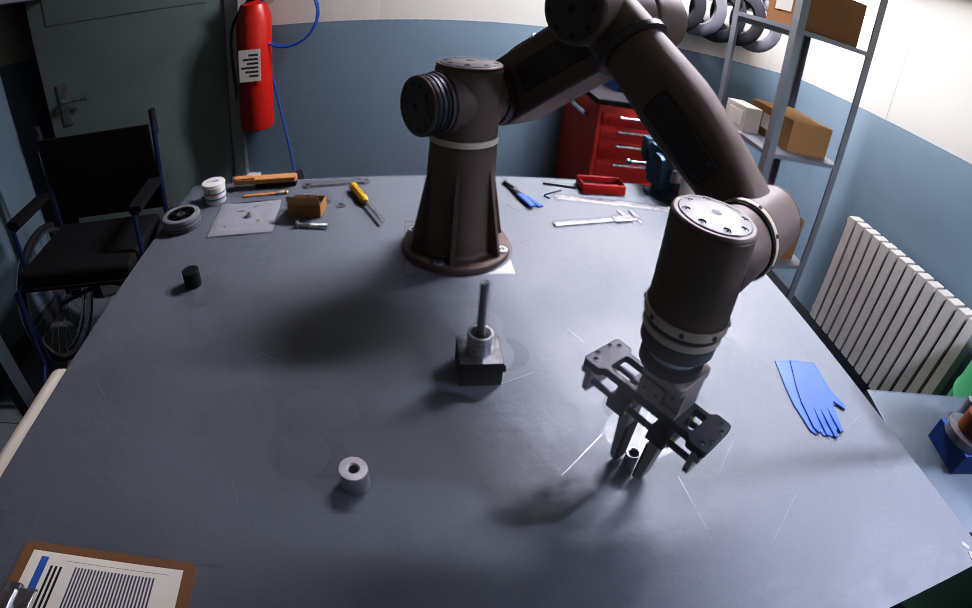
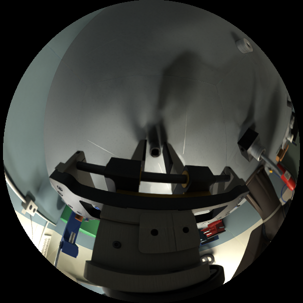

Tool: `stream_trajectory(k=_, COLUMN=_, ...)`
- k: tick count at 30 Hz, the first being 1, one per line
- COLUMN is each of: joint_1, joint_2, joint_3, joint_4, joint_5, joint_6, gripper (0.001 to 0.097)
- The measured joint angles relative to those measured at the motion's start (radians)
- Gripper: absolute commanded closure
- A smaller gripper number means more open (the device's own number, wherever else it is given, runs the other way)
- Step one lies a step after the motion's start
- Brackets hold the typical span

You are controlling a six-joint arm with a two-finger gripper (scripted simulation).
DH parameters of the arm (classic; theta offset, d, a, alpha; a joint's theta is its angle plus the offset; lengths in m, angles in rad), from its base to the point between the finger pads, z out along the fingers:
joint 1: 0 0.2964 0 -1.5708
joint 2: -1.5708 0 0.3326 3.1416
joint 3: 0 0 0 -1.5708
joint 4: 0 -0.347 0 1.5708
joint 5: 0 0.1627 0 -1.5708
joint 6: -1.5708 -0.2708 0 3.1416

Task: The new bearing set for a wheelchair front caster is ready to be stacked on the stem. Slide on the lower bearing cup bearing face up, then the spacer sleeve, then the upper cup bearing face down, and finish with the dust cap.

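A pale grey bearing cup point(image 1: 480, 342) sits low on the upright stem point(image 1: 484, 302), whose dark square base point(image 1: 480, 370) rests at the table's centre. A second grey bearing cup point(image 1: 354, 474) point(image 2: 244, 45) lies alone toward the near left. A small black dust cap point(image 1: 191, 277) stands far left. The spacer sleeve point(image 1: 633, 454) point(image 2: 154, 151), a short dark tube, stands upright on the table right of the stem. My gripper point(image 1: 635, 459) point(image 2: 155, 149) is lowered around the sleeve, with its fingers on either side of it. The gripper is open and holds nothing.
The arm's pedestal point(image 1: 457, 201) rises behind the stem. Hand tools, a small box and rolls point(image 1: 213, 190) line the far edge. A blue glove point(image 1: 811, 395) lies at the right and a printed sheet point(image 1: 100, 581) at the near left corner.
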Motion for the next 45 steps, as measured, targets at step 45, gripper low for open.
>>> stream_trajectory(k=45, joint_1=0.0, joint_2=-0.021, joint_3=0.0, joint_4=0.0, joint_5=-0.022, joint_6=0.0, gripper=0.0941)
